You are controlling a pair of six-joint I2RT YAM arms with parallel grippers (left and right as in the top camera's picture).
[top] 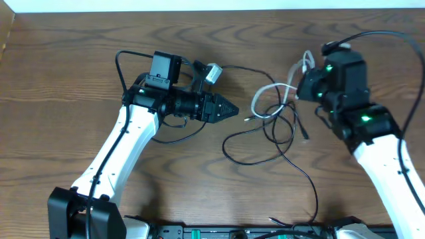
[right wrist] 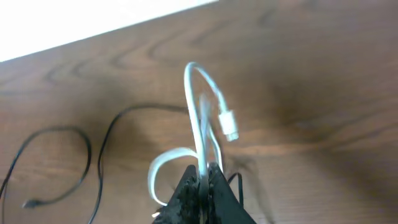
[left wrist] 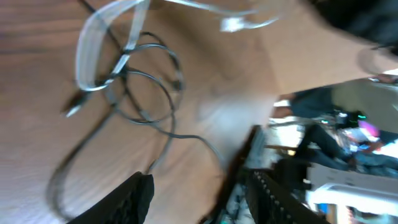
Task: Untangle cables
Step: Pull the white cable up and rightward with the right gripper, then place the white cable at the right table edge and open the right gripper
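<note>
"Overhead view: where are the cables?"
"The white cable (top: pixel 265 91) is pinched in the right gripper's (top: pixel 302 85) closed jaws. The black cables loop on the wooden table (top: pixel 66 66) just left of that gripper, tangled with it."
"Left gripper (top: pixel 229 109)?"
"Further left, jaws apart, empty. Its wrist view is blurred."

Quick count: three loose cables on one table (top: pixel 80 60), so one white cable (right wrist: pixel 198 124) and two black cables (top: pixel 247 162). Two robot arms, left arm (top: pixel 126 143) and right arm (top: pixel 385 159). One gripper each: left gripper (top: pixel 232 109), right gripper (right wrist: pixel 204 174).
</note>
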